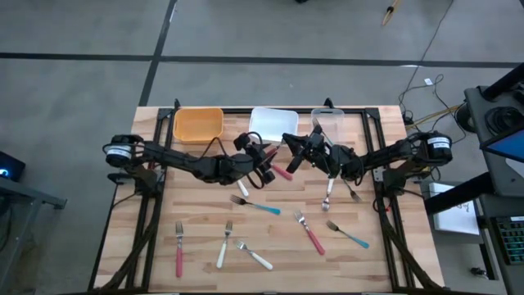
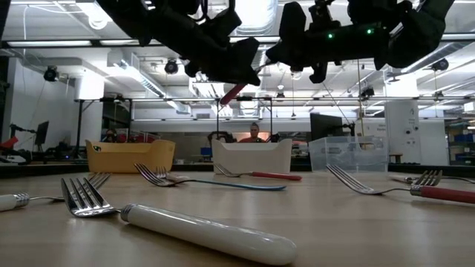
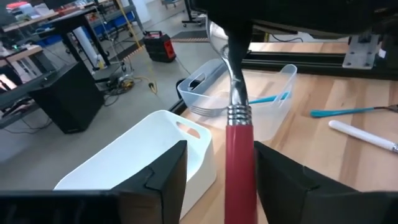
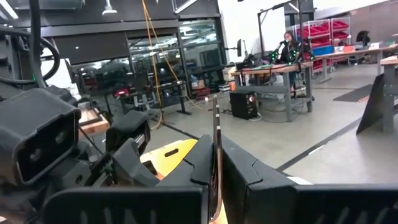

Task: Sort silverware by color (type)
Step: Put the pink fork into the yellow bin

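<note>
A fork with a red handle (image 3: 240,168) and a silver head hangs in the air between my two grippers, above the table near the white bin (image 1: 273,123). In the low view its handle (image 2: 232,93) slants down below the arms. My right gripper (image 4: 216,155) is shut on its metal end. My left gripper (image 3: 221,155) is open. Its fingers stand on either side of the red handle, which runs close by one finger (image 3: 280,180). Other forks lie flat on the table, red (image 1: 311,238), white (image 1: 255,258) and teal (image 1: 260,206). My right gripper pinches the fork's thin metal head (image 4: 216,124) between its two fingers, coming roughly level from the table's right side. The fork is lifted clear, and its neck (image 3: 235,74) and red handle reach toward my left gripper. Whether my left gripper touches the handle, I cannot tell.
An orange bin (image 1: 198,124), the white bin and a clear bin (image 1: 327,123) stand in a row at the far edge. The clear bin (image 3: 273,93) holds a teal fork. Several forks are scattered over the near half, and one with a red handle (image 1: 283,173) lies under the grippers.
</note>
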Tool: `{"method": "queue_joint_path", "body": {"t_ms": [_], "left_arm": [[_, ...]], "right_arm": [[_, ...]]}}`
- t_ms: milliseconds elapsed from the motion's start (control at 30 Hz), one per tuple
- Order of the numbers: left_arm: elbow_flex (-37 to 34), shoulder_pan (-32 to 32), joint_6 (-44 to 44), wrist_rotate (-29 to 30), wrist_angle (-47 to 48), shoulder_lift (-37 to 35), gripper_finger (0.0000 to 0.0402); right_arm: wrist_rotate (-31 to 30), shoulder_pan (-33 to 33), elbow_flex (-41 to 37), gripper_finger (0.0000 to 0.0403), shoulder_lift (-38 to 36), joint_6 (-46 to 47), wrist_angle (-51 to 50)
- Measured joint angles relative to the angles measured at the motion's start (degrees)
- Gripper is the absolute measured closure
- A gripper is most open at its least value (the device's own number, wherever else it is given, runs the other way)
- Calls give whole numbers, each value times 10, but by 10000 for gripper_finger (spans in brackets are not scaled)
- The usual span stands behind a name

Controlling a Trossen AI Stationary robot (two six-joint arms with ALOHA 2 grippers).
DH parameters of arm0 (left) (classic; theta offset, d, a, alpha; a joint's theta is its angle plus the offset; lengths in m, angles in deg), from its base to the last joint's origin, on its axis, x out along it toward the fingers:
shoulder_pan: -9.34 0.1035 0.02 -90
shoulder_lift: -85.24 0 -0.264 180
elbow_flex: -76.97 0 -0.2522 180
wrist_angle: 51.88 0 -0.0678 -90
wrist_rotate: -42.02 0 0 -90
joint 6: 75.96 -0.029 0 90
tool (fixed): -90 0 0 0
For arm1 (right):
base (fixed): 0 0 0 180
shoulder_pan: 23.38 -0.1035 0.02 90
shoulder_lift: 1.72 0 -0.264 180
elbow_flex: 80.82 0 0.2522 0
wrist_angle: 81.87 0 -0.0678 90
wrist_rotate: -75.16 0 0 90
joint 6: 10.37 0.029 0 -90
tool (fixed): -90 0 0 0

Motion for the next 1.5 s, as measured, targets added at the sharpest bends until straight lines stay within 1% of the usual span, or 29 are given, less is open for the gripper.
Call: {"method": "queue_joint_path", "body": {"t_ms": [167, 267, 333, 433, 533, 633, 733, 867, 967, 1100, 1133, 1200, 1267, 1333, 1400, 1467, 1500], "left_arm": [[0, 0, 16, 0, 0, 0, 295], [0, 0, 35, -2, 2, 0, 339], [0, -1, 45, -14, 3, 0, 369], [0, 1, 72, -32, 5, -3, 369], [0, 2, 91, -35, 15, -6, 369], [0, 3, 112, -28, 28, -11, 369], [0, 6, 126, -26, 56, -20, 369], [0, 19, 133, -31, 134, -50, 369], [0, 44, 133, -37, 221, -90, 369], [0, 115, 89, -97, 367, -159, 369], [0, 140, 76, -109, 401, -176, 369], [0, 201, 38, -151, 461, -208, 369], [0, 269, 0, -212, 508, -234, 369], [0, 334, -41, -276, 539, -253, 369], [0, 395, -97, -326, 578, -263, 369], [14, 439, -138, -355, 627, -264, 369], [30, 452, -145, -358, 647, -259, 369]], "right_arm": [[0, 0, 0, 394, 0, -2, 0], [0, 0, 0, 394, 0, -9, 0], [5, 0, 0, 394, 0, -13, 0], [3, 0, 0, 394, 0, -17, -1], [3, 0, 0, 387, -1, -17, -5], [-1, 0, 0, 366, -1, -17, -4], [-1, 0, 0, 336, -1, -17, -5], [-5, 0, 0, 296, -12, -17, -10], [-22, 0, 0, 272, -33, -17, -49], [-35, 0, 0, 250, -76, -12, -117], [-35, 0, 0, 247, -88, -7, -128], [-35, 0, 0, 243, -113, -4, -163], [-35, 0, 0, 242, -135, -7, -192], [-35, 0, 0, 243, -155, -9, -220], [-38, 0, 0, 246, -171, -9, -241], [-40, 0, 0, 249, -182, -11, -258], [-41, 0, 0, 250, -185, -15, -264]]}}
